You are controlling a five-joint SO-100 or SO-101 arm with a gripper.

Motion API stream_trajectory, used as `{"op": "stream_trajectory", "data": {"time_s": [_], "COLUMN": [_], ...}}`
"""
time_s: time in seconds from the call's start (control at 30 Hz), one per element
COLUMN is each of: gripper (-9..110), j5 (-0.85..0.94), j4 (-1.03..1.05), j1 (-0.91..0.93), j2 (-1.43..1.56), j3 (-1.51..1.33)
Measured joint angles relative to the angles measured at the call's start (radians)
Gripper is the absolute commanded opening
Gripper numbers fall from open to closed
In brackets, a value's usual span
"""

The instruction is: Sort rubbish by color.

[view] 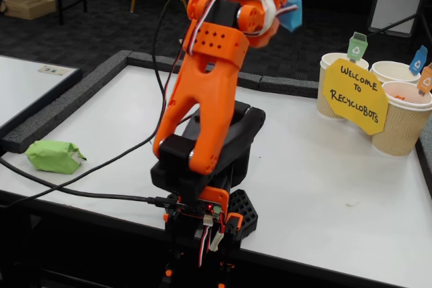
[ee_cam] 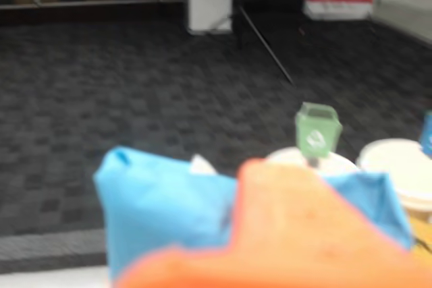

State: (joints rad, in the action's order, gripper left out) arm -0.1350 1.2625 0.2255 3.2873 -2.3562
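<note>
My gripper is raised high above the table's far side, shut on the light blue paper wad. The wrist view has that blue wad filling the lower frame, with one orange finger blurred in front of it and the gripper closed around it. A light green wad lies on the white table near its left front edge, far from the arm. The gripper hangs left of the cups and higher than them.
Three beige paper cups stand at the back right: one with a green flag, one with a blue flag, one with an orange flag. A yellow sign leans on them. The green-flag cup shows beyond the wad.
</note>
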Motion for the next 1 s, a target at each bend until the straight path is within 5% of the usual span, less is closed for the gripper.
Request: {"op": "stream_trajectory", "data": {"time_s": [1.0], "gripper": [0], "j5": [0.000], "j4": [0.091], "j1": [0.282], "j2": [0.000], "j3": [-0.100]}}
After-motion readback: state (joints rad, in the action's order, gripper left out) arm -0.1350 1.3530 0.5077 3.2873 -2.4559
